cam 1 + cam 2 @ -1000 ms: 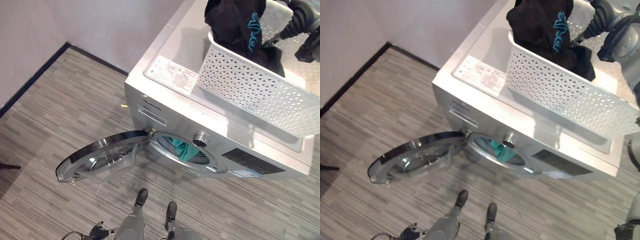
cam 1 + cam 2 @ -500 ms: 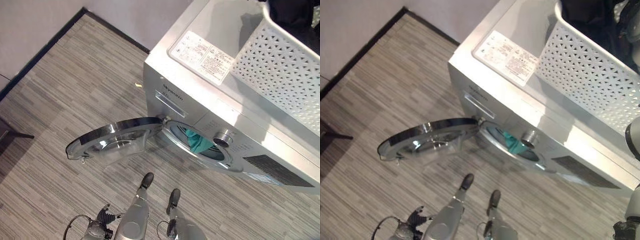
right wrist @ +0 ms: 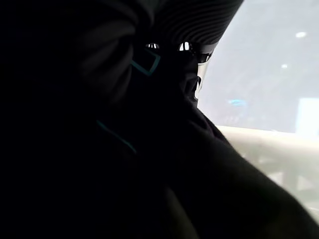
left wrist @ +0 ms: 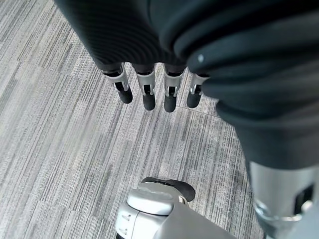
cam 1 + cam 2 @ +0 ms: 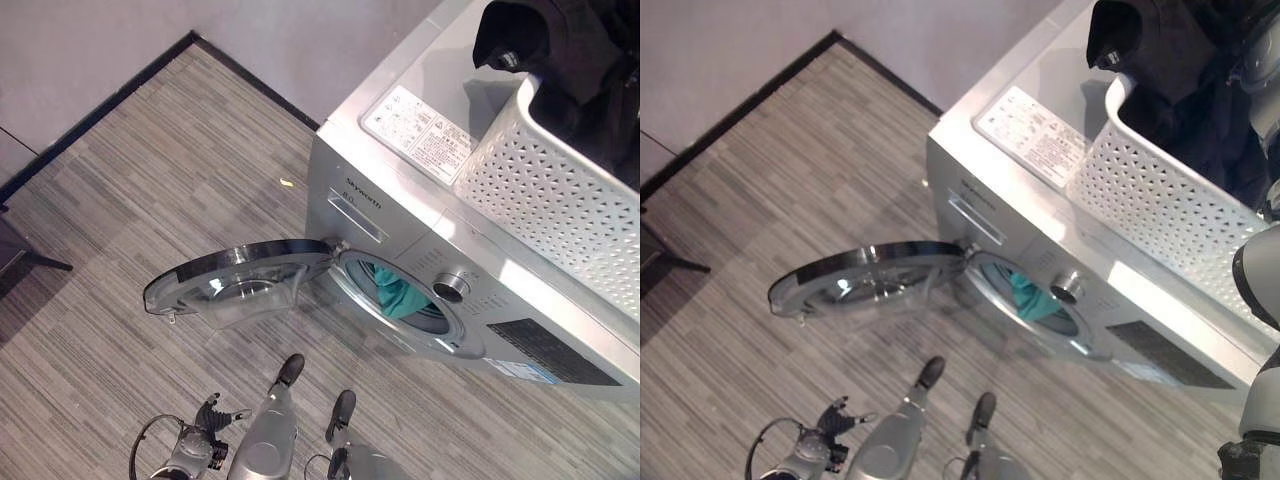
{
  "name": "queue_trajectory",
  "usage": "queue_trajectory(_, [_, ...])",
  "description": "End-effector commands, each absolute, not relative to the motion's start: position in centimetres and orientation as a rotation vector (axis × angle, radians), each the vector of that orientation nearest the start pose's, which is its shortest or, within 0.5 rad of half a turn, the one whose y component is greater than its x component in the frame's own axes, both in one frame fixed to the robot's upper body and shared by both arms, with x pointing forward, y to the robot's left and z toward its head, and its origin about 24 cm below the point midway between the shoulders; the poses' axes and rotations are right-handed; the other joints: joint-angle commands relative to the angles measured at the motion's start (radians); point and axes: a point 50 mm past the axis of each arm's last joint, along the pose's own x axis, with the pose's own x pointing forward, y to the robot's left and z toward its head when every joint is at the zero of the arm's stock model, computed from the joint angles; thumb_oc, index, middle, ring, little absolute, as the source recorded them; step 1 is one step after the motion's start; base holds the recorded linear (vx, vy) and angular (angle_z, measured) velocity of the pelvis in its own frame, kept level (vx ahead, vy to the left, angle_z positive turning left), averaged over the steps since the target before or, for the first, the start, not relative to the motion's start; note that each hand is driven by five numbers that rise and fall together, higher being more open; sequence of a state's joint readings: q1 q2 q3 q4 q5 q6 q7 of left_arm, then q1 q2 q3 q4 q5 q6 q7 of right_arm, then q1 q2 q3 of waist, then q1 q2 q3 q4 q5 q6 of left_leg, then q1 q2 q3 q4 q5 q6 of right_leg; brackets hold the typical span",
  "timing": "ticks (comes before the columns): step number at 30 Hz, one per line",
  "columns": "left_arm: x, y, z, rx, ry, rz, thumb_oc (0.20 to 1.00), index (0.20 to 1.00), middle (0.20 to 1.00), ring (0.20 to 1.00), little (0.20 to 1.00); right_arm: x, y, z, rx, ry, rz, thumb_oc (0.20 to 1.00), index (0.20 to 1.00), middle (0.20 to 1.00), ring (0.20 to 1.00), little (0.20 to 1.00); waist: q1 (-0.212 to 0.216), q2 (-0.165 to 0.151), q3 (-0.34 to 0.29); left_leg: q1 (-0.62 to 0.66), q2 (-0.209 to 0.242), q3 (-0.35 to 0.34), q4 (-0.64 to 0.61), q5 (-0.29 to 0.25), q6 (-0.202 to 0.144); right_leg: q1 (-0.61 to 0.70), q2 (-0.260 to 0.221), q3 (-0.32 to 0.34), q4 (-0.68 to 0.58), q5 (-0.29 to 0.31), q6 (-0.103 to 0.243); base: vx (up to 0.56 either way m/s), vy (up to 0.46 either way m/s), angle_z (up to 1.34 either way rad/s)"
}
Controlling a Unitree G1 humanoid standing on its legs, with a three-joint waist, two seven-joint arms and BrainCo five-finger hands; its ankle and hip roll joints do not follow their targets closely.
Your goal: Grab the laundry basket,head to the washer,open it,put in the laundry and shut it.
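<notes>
Laundry basket [image 5: 560, 200]: white, perforated plastic, standing on top of the washer [image 5: 400, 190] toward its right side. Contents: a heap of black garment [image 5: 1170, 60] piled above the rim, one fold hanging over the basket's near corner.

Washer: silver front-loader, standing on the floor against the wall. A white label sheet [image 5: 425, 133] lies on its lid just beside the basket. Round door [image 5: 240, 285] swung fully open to the left, hinged at the drum mouth, glass bowl facing sideways. A teal cloth [image 5: 398, 295] shows inside the drum opening. A control knob [image 5: 452, 284] sits right of the opening on the front panel.

Right hand [image 3: 192, 52]: its wrist view is dark, with black fabric bearing thin teal lines close against the ribbed cover and the pale basket wall beyond. The fingers are buried in the cloth; I cannot tell whether they are closed on it.

Left hand [image 4: 154, 89]: seen in its own wrist view hanging over the floor [image 4: 60, 139], fingers straight and relaxed, holding nothing; in the head views it shows low at the bottom left.

Floor: grey striped planks, dark skirting along the wall.
</notes>
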State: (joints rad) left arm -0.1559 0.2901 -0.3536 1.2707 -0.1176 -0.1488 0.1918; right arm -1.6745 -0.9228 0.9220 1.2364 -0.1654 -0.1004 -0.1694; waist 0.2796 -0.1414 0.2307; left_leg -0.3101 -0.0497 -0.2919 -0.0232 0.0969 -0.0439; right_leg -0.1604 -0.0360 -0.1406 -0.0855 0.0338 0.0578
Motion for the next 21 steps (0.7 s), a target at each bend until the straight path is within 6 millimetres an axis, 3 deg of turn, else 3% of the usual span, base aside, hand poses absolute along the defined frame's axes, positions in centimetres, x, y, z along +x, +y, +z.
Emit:
queue_trajectory(1, [13.0, 25.3, -14.5, 0.506, 1.039, 0.128, 1.000, 1.000, 1.000, 1.000, 1.000, 37.0, -30.2, 39.1, -1.265, -0.324, -0.641, 0.200, 0.200, 0.200, 0.200, 0.200, 0.002, -0.044, -0.063, 0.014, -0.009, -0.025, -0.048, -0.005, 0.009, 0.025, -0.159, 0.035, -0.002, 0.062, 0.118, 0.00, 0.000, 0.00])
queue_trajectory(4, [11.2, 25.4, -15.1, 0.519, 1.113, 0.109, 1.000, 1.000, 1.000, 1.000, 1.000, 36.7, -30.5, 39.5, -1.012, -0.389, -0.683, 0.200, 0.200, 0.200, 0.200, 0.200, -0.015, -0.030, -0.113, 0.057, -0.006, -0.015, -0.049, -0.023, 0.011, 0.061, -0.160, 0.033, -0.002, 0.044, 0.115, 0.03, 0.002, 0.03])
queue_trajectory(10, [8.8, 25.7, -15.6, 0.507, 1.208, 0.115, 1.000, 1.000, 1.000, 1.000, 1.000, 36.4, -30.9, 39.8, -0.666, -0.458, -0.697, 0.200, 0.200, 0.200, 0.200, 0.200, -0.042, -0.018, -0.194, 0.109, -0.003, -0.006, -0.053, -0.037, 0.013, 0.105, -0.162, 0.032, -0.002, 0.029, 0.111, 0.01, 0.003, 0.01])
queue_trajectory(17, [6.7, 26.1, -16.0, 0.448, 1.281, 0.151, 1.000, 1.000, 1.000, 1.000, 1.000, 37.4, -30.2, 38.4, -0.727, -0.366, -0.567, 0.200, 0.200, 0.200, 0.200, 0.200, -0.078, -0.021, -0.258, 0.162, 0.004, 0.014, -0.057, -0.052, 0.012, 0.143, -0.157, 0.045, -0.002, 0.019, 0.105, 0.01, -0.008, -0.06])
queue_trajectory(20, [5.5, 25.5, -16.3, 0.421, 1.325, 0.142, 1.000, 1.000, 1.000, 1.000, 1.000, 38.3, -29.8, 36.4, -0.691, -0.334, -0.533, 0.200, 0.200, 0.200, 0.200, 0.200, -0.092, -0.016, -0.269, 0.180, 0.007, 0.026, -0.056, -0.058, 0.017, 0.148, -0.155, 0.062, -0.002, 0.020, 0.102, -0.01, -0.003, -0.17])
queue_trajectory(21, [5.2, 25.3, -16.4, 0.416, 1.336, 0.131, 1.000, 1.000, 1.000, 1.000, 1.000, 38.9, -29.4, 34.7, -0.696, -0.299, -0.502, 0.200, 0.200, 0.200, 0.200, 0.200, -0.093, -0.016, -0.270, 0.184, 0.012, 0.035, -0.058, -0.060, 0.020, 0.144, -0.154, 0.069, -0.002, 0.022, 0.100, -0.04, -0.021, -0.21])
